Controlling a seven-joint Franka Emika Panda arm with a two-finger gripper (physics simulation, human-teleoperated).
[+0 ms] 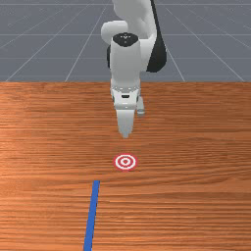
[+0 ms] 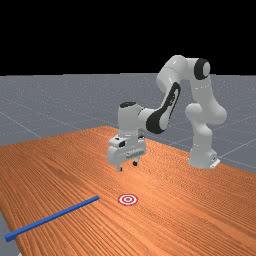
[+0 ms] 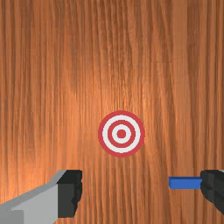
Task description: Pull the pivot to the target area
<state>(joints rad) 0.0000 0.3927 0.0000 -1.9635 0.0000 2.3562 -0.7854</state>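
Note:
My gripper (image 1: pixel 125 133) hangs above the table behind the round red-and-white target (image 1: pixel 125 162). In the far view, the gripper (image 2: pixel 128 166) has air beneath its tips, and the target (image 2: pixel 128 199) lies flat below. A long, thin blue stick (image 1: pixel 91 215) starts left of the target in the front view and runs to the bottom edge, its near part cut off. In the wrist view the gripper (image 3: pixel 141 192) is open, its fingers wide apart with nothing held. The target (image 3: pixel 121 134) lies ahead of them; the stick's end (image 3: pixel 184 183) shows beside one fingertip, partly covered by it.
The wooden table (image 2: pixel 190 215) extends around the target. In the far view, the stick's outer end (image 2: pixel 11 236) reaches the table's left edge, and the arm's base (image 2: pixel 202 155) stands at the right.

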